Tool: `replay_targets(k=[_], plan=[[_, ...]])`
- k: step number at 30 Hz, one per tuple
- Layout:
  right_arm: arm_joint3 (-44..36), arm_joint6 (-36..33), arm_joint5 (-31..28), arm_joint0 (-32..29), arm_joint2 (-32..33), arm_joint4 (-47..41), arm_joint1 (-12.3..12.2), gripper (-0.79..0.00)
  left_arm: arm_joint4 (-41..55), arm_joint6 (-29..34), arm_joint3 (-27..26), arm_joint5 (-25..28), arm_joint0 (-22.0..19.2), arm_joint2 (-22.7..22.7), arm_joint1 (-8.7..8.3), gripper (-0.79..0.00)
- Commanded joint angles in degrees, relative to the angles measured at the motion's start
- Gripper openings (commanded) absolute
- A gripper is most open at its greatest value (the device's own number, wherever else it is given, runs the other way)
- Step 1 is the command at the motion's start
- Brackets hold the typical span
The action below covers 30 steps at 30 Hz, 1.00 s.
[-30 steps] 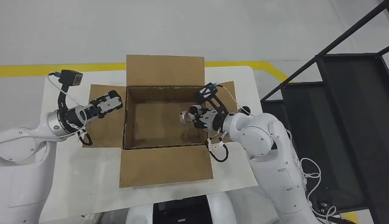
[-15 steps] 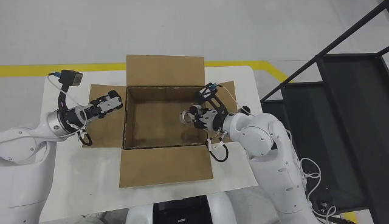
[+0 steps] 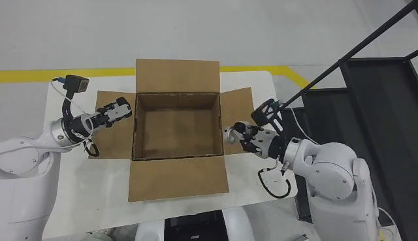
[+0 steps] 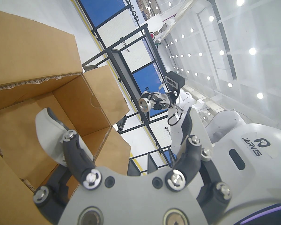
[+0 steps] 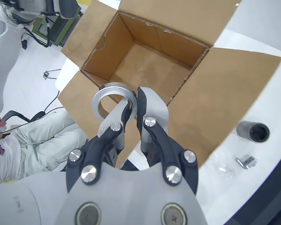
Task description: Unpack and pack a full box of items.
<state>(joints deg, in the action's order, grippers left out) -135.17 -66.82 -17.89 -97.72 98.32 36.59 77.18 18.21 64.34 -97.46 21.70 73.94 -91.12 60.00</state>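
The open cardboard box stands mid-table with all flaps spread and its bare floor showing. My right gripper is just outside the box's right wall, above the right flap, shut on a silver metal ring. The right wrist view has the gripper pinching the rim of the ring above the box. My left gripper is over the left flap, and its own view shows it open and holding nothing beside the box.
On the white table beyond the right flap lie a dark hollow cylinder, a small metal part and a clear plastic bag. A dark metal frame stands to the table's right.
My right gripper has drawn out of the box with the ring and moved rightward past the right wall. The left arm has stayed put.
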Motion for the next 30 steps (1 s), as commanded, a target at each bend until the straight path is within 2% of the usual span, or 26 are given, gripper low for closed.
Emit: replay_targets(k=[1,6,12,17,30], plan=[[0.53,0.69,-2.50,-3.96,7.33,-2.16,-0.40,-0.785,0.00,0.00,0.00,0.00,0.00,0.00,0.00,0.000],[1.21,2.01,-2.00,-12.77,15.98,-2.36,-0.75,-0.785,0.00,0.00,0.00,0.00,0.00,0.00,0.00,0.000],[5.31,2.57,-1.11,-17.48,19.51,-1.36,-1.14,-0.785,0.00,0.00,0.00,0.00,0.00,0.00,0.00,0.000],[9.40,1.20,-0.06,-16.71,14.23,5.16,-1.64,-0.785,0.00,0.00,0.00,0.00,0.00,0.00,0.00,0.000],[22.41,3.82,3.10,-10.25,0.04,25.83,-2.57,-0.785,0.00,0.00,0.00,0.00,0.00,0.00,0.00,0.000]])
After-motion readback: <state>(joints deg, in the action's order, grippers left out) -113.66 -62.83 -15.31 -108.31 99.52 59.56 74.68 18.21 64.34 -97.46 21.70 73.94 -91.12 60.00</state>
